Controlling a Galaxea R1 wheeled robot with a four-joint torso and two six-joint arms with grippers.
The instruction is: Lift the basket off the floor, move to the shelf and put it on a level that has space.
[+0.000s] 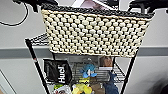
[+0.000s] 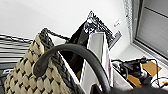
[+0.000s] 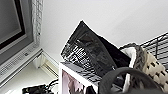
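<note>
The basket (image 1: 96,31) hangs close before the head camera, its long axis running left to right, broad woven side facing the robot, dark braided rim uppermost. Its cream weave is chunky and knobbly; a dark loop handle (image 2: 75,56) arches at each end. Both grippers are clamped on the handles. Behind, the shelf (image 1: 37,41) shows black posts and grey wire tiers holding plush toys (image 1: 88,70).

Cream woven basket with a dark braided rim (image 1: 96,32) is up high, right in front of the top grey wire tier (image 1: 40,39) of the black metal rack (image 1: 35,62). Lower tier has a black bag with white lettering (image 1: 58,71) and a blue plush toy (image 1: 89,70).
</note>
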